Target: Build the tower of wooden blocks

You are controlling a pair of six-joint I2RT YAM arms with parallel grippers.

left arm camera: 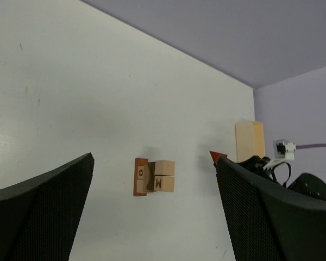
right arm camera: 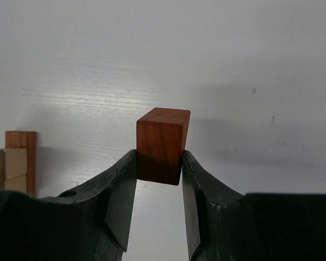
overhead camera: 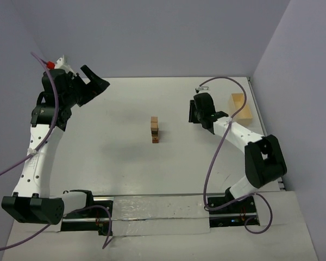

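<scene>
Right gripper (right arm camera: 158,163) clamps a reddish-brown block (right arm camera: 163,136); left gripper (left arm camera: 155,159) gapes wide.

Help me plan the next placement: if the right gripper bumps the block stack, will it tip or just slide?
Likely to tip or scatter: the stack is narrow, built of separate small blocks apparently just resting together. Being small wood, it is probably light, so even a soft nudge from the reddish block held in the right gripper could shift it.
</scene>
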